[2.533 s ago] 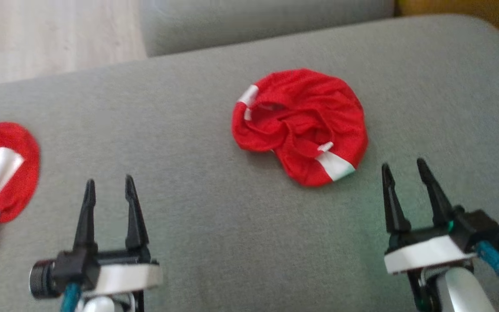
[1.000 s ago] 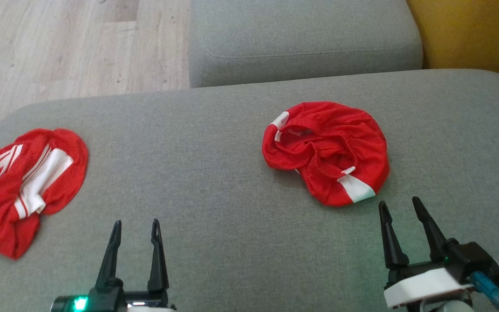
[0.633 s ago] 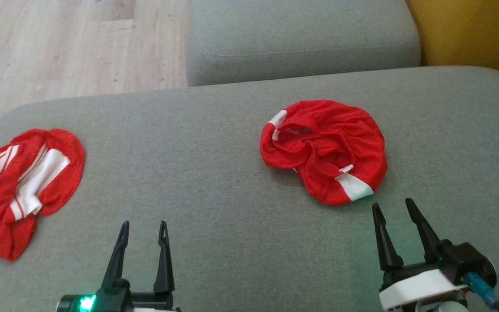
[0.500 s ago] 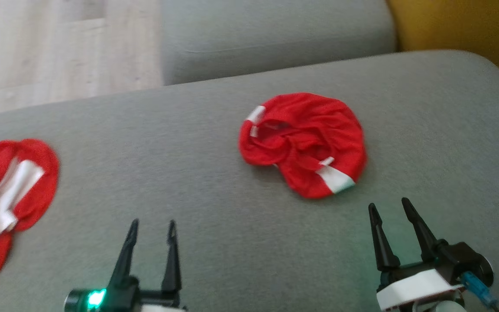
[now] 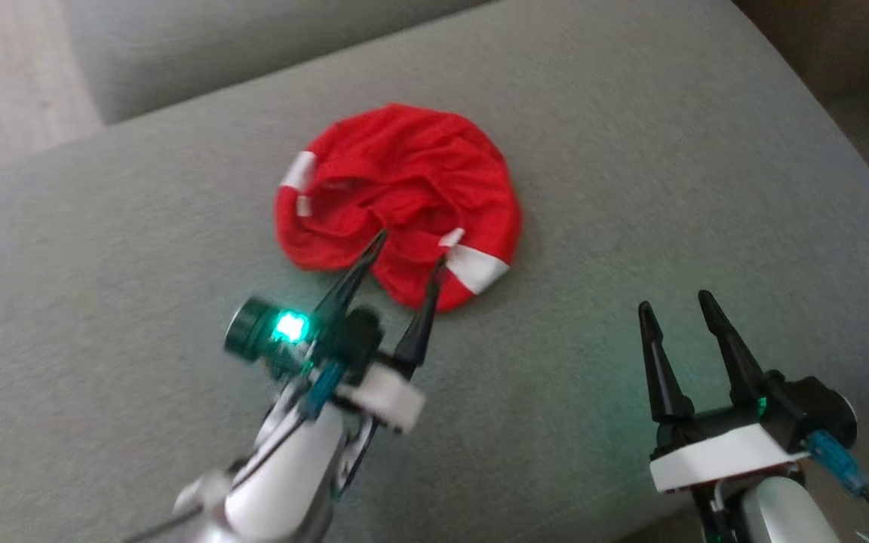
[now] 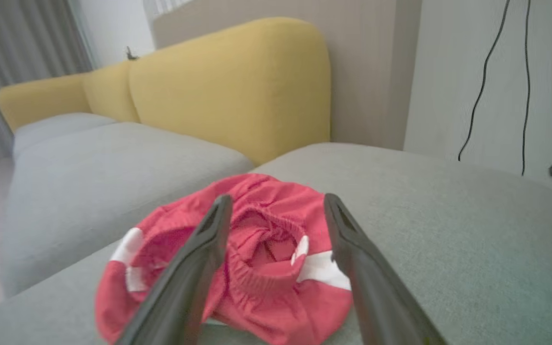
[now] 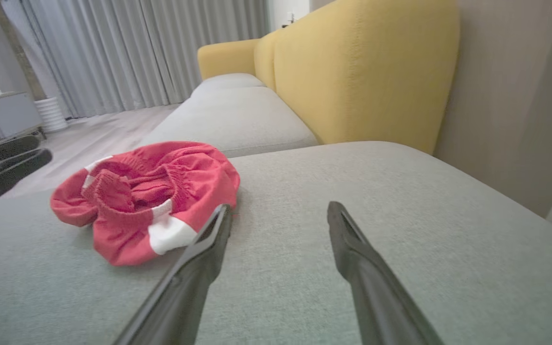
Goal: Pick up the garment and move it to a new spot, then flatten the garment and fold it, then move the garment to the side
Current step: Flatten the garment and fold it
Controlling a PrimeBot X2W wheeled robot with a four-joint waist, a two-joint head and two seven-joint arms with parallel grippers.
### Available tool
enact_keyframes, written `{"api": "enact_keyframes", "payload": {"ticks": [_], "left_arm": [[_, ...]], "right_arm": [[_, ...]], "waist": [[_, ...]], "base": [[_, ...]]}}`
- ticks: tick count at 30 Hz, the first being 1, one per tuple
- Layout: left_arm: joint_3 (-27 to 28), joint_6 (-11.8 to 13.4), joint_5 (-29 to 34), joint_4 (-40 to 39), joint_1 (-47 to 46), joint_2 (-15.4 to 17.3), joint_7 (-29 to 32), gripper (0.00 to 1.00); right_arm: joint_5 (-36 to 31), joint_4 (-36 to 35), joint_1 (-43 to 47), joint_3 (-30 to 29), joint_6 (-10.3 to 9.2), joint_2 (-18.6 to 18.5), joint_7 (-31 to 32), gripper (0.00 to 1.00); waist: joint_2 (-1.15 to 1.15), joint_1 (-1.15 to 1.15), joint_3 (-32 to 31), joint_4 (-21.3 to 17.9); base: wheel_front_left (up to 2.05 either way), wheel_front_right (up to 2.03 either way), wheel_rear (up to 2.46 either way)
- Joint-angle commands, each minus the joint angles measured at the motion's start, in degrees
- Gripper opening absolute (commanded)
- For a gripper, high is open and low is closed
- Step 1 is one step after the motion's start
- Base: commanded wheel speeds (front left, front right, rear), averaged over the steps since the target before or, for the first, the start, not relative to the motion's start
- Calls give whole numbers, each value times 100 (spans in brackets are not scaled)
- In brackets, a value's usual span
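Garment (image 5: 397, 196), a crumpled red heap with white patches, lies at upper centre of the head view on the grey sofa seat (image 5: 631, 136). Its shape is unchanged from moments ago, though the camera has swung, so it now sits further left in the frame. The change is in the left gripper (image 5: 412, 249): it has come up from the lower left corner, and its fingers, spread wide, now point over the heap's lower edge. In the left wrist view the fingers (image 6: 194, 268) frame the bunched waistband (image 6: 276, 221); whether the tips touch cloth cannot be told. Nothing is gripped. The right gripper (image 5: 674, 302) sits at lower right, fingers likewise apart and empty, near the heap but clear of it. The pick-up looks about to begin; moving, flattening and folding all remain.
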Motion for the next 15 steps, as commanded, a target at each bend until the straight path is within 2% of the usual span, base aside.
{"api": "enact_keyframes", "payload": {"ticks": [1, 8, 15], "left_arm": [[36, 41, -44, -43, -384, 5, 164, 100], [-525, 136, 36, 997, -1307, 6, 1198, 100], [-427, 342, 90, 1582, -1647, 119, 1176, 100]], "right_arm": [[52, -199, -192, 150, -4, -20, -22, 100], [263, -216, -312, 240, -4, -20, -22, 100], [377, -205, -364, 287, -4, -20, -22, 100]], "waist": [[0, -2, 379, -401], [0, -2, 685, -766], [0, -2, 778, -897]], "base": [[0, 0, 0], [0, 0, 0], [0, 0, 0]]}}
